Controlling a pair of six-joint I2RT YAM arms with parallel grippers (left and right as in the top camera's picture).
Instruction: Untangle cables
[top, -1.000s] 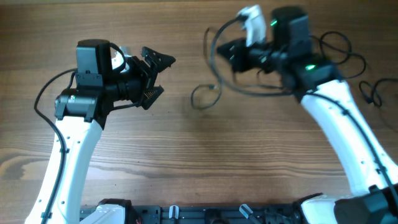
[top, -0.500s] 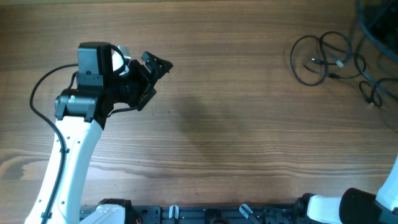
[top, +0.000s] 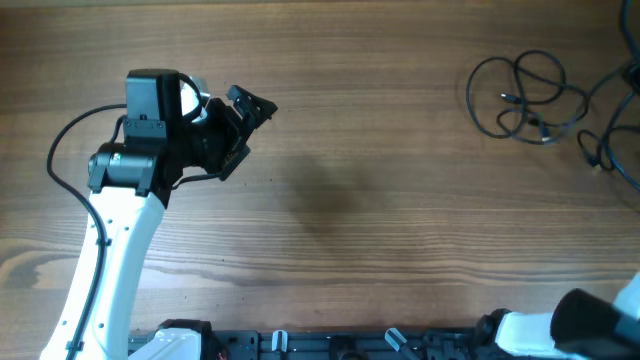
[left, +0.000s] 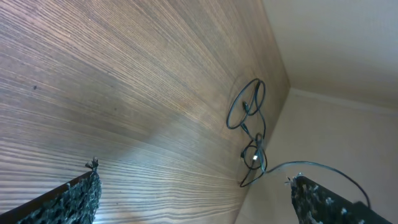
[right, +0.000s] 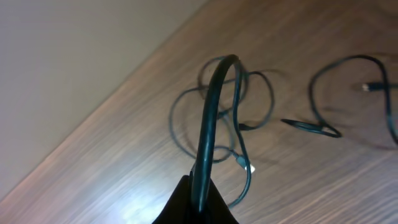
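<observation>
right hand (right: 196, 190) pinches one of the cables (right: 210, 109); left hand (top: 250, 130) is wide open, empty. they look light and floppy: grab near a plug (right: 250, 168).

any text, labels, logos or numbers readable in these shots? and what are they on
None: no word, number, brand or sign can be read in any of the three views.
black housing on the left arm: plain, no print shows.
cables: no tag or marking visible; the plugs are too small to tell.
wooden table: only grain.
black rail at the bottom edge of the overhead view: small fittings, nothing legible.
</observation>
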